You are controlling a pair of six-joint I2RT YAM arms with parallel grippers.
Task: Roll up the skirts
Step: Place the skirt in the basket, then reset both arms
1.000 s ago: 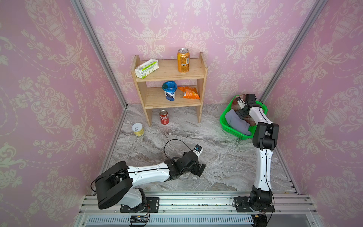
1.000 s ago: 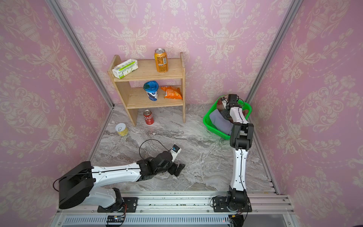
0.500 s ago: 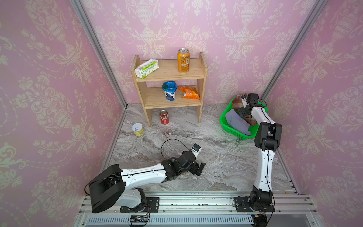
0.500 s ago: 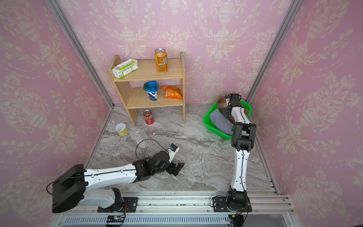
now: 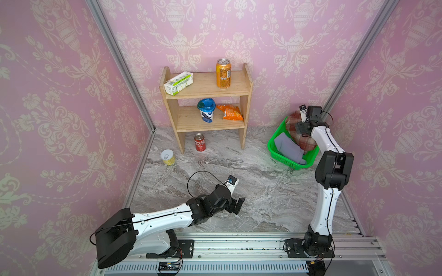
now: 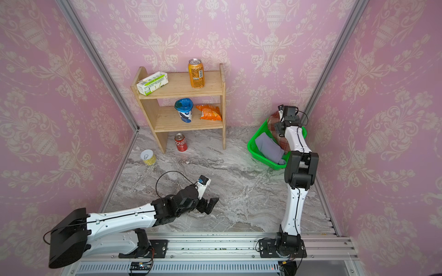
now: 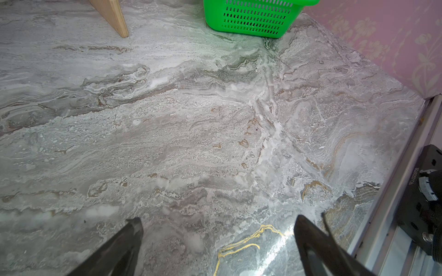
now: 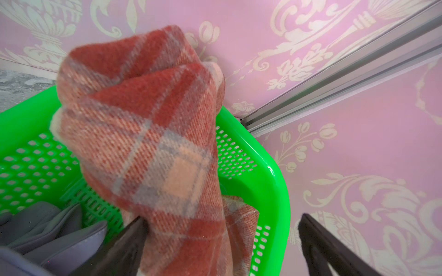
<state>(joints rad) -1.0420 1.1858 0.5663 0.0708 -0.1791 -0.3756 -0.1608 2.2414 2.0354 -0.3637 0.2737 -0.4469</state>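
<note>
Right, the plaid skirt [image 8: 148, 143] was bunched up in the green basket [image 8: 270, 172], its thick woolly folds heaped well above the rim, and the lavender-grey skirt [image 8: 47, 229] lay folded low beside it on the nearer side. In a top view the basket sat in the far right corner, close to the wall, with both skirts inside. I judged the plaid one soft and bulky, with a grippy nap, so a pinch on a raised fold up top should have held; it looked heavy enough to drag once lifted. The lavender one looked smooth and limp, likely to slide, so I'd have taken a doubled edge there. My right gripper [image 8: 221, 218] hung over the basket with its jaws wide apart, one finger against the plaid cloth but nothing clamped. My left gripper [image 7: 216, 218] was spread wide too, empty, low over the bare marble tabletop [image 7: 191, 119] near the front middle, well apart from the basket. The wooden shelf [image 5: 203, 87] stood at the far middle, clear of all this.
</note>
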